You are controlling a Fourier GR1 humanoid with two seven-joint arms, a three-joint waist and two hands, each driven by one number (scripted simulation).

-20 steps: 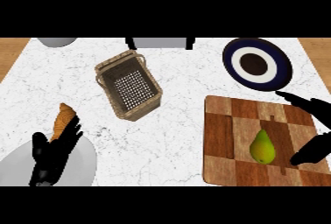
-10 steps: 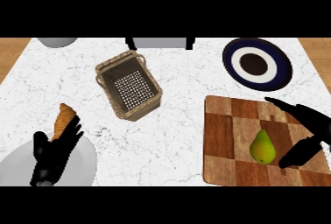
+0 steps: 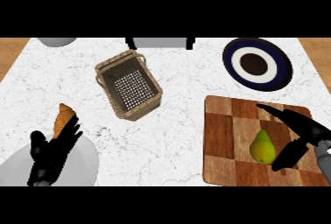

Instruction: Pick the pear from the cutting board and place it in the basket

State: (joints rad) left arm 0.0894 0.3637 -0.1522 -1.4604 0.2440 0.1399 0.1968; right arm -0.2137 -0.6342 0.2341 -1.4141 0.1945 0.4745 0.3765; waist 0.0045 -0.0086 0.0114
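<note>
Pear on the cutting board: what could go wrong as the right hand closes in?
The pear lies loose on the cutting board; the open right hand comes from its right, so fingers could nudge it aside before closing. The basket sits tilted across the counter, so a carried pear might clip its rim.

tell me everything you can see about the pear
The pear is green-yellow with a browner patch low on one side. It is whole and smooth-skinned, and lies flat on the wooden cutting board with its narrow end toward the far edge. It sits about midway between the board's left and right sides. The right hand is open around it, fingers beyond and beside it, thumb at its lower right, seemingly just short of contact.
</note>
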